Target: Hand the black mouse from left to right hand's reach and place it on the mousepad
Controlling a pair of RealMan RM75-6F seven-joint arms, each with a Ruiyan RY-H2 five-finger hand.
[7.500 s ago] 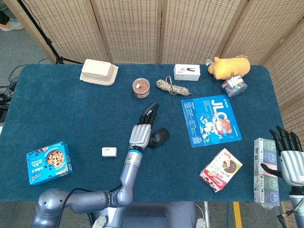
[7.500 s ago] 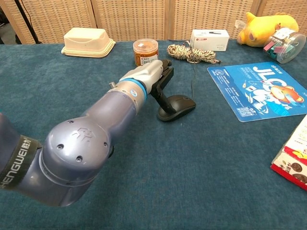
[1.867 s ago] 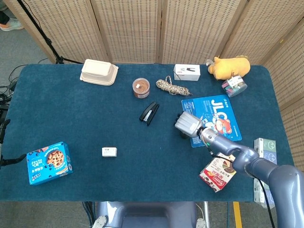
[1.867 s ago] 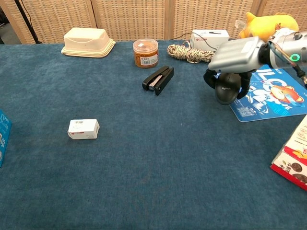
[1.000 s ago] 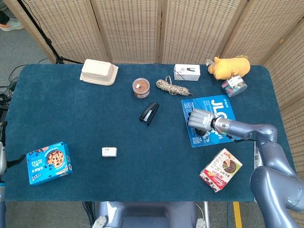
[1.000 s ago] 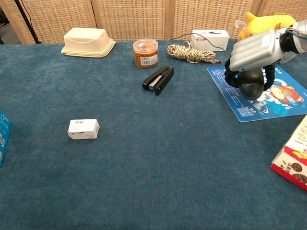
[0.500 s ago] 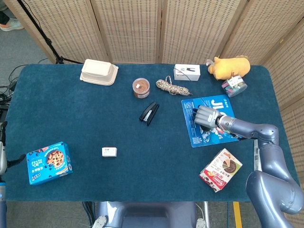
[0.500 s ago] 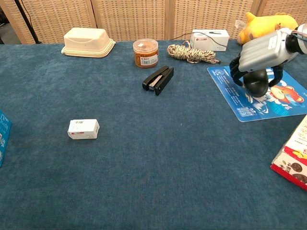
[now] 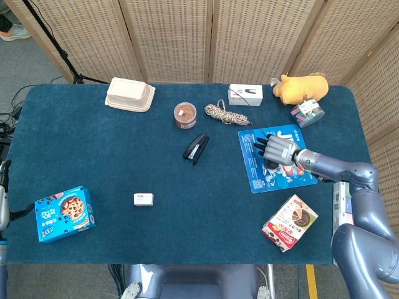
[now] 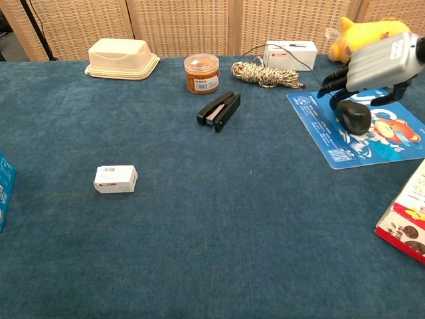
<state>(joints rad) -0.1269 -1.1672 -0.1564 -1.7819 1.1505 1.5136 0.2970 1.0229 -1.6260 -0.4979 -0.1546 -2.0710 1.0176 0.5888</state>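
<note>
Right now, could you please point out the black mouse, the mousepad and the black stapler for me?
black mouse (image 10: pixel 354 115), chest view, on its rounded top shell.
mousepad (image 10: pixel 330 143), chest view, on the bare blue near-left part.
black stapler (image 10: pixel 220 110), chest view, on the middle of its upper arm.

stapler (image 10: pixel 220 111), rope coil (image 10: pixel 265 74), jar (image 10: pixel 201 73)

The right hand (image 9: pixel 278 149) hovers palm down with its dark fingers (image 10: pixel 334 78) spread apart, holding nothing (the silver back faces up). Its grey arm reaches in from the right edge. The left hand is out of sight.
</note>
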